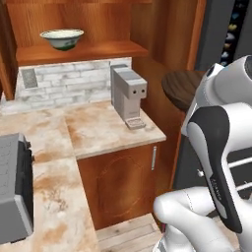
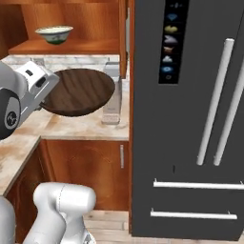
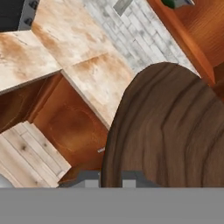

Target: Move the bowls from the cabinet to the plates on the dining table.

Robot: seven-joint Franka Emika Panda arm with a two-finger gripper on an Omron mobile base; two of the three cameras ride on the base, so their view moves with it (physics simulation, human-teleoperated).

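Observation:
My gripper (image 2: 45, 102) is shut on the rim of the dark brown bowl (image 2: 81, 90), holding it in the air in front of the counter. That bowl (image 1: 182, 88) shows past my arm in the left base view. In the hand view the brown bowl (image 3: 175, 131) is right above the gripper (image 3: 109, 177). The cream bowl with a green band (image 1: 62, 38) stands upright on the wooden shelf of the open cabinet (image 1: 83, 50), up and to the left of the held bowl; it is also the cream bowl (image 2: 54, 34) in the right base view. The plates and the dining table are out of view.
A grey coffee machine (image 1: 128, 93) stands on the marble counter (image 1: 98, 130) backed by white brick (image 1: 64, 83). A grey appliance (image 1: 15, 192) sits at the counter's near left. A tall dark fridge (image 2: 190, 119) stands to the right, close to the held bowl.

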